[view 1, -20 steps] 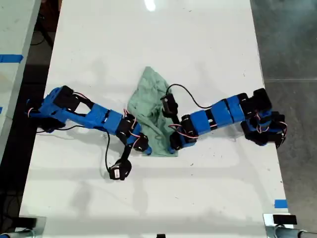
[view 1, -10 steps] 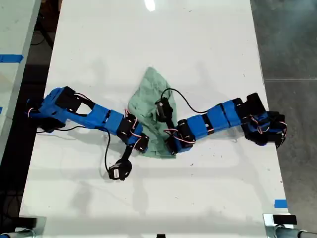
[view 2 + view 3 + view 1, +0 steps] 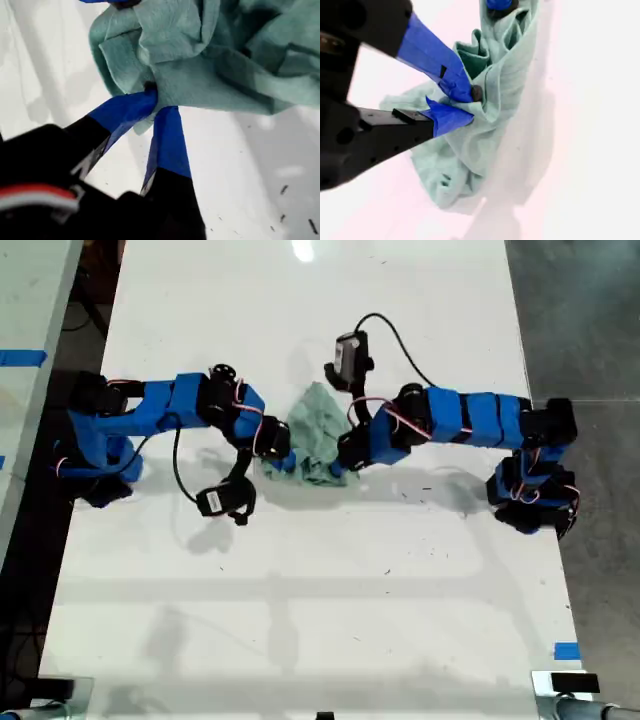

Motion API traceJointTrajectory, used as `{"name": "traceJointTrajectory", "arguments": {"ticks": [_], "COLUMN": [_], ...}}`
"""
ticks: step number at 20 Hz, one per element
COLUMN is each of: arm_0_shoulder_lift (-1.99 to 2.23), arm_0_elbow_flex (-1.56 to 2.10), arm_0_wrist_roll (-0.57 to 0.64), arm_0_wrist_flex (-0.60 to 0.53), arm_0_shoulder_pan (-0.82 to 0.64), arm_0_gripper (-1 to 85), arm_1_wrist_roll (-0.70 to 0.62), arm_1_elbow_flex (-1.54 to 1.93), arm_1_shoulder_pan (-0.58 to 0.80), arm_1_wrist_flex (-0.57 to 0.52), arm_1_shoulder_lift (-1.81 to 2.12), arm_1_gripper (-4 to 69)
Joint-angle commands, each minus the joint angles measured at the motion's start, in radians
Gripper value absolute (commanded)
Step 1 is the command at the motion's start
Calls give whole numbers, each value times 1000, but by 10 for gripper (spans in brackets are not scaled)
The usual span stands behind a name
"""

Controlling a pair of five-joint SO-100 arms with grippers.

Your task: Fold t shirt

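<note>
T shirt (image 3: 315,430) sat bunched in a small pale-green heap on the white table (image 3: 300,620), a little above the middle of the exterior frame; not flat, no clean fold visible, sleeves and hem could not be told apart. Two blue arms met at it, one reaching in from the exterior view's left, one from the exterior view's right; which was first or second could not be told from the wrist views.

My first gripper (image 3: 157,100) was closed on a pinch of cloth at the heap's edge, blue-taped tips nearly touching with fabric between them; my second gripper (image 3: 465,105) was likewise clamped on a gathered ridge of the t shirt (image 3: 485,135), cloth draping down from the pinch to the table.

Step in hand, by my reading: a two-point hold on the garment, either carrying a folded-over edge or pulling to spread it; cloth (image 3: 225,60) looked too crumpled to count as folded, so the task seemed early or mid-way.

Next move probably called for both pinches to travel together and keep tension, then lay the cloth flat before letting go; uneven pull would likely bunch it more or slip a thin pinch.
</note>
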Motion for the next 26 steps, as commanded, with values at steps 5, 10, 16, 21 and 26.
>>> {"name": "traceJointTrajectory", "arguments": {"ticks": [5, 10, 16, 21, 26], "arm_0_shoulder_lift": [-18, -245, -334, 256, 881], "arm_0_elbow_flex": [-17, -18, -34, 75, 446], "arm_0_wrist_roll": [173, 233, 245, 209, 74], "arm_0_wrist_flex": [-5, -49, -46, 15, 12], "arm_0_shoulder_pan": [-383, -476, -463, -414, -285], "arm_0_gripper": [-3, -3, 208, 137, -2], "arm_1_wrist_roll": [-238, -308, -321, -287, -195], "arm_1_elbow_flex": [94, 98, 72, 25, 311], "arm_1_shoulder_pan": [374, 485, 477, 440, 423], "arm_1_wrist_flex": [-100, -216, -195, 64, 207], "arm_1_shoulder_lift": [46, -233, -325, 75, 753], "arm_1_gripper": [14, 13, 248, 228, 61]}}
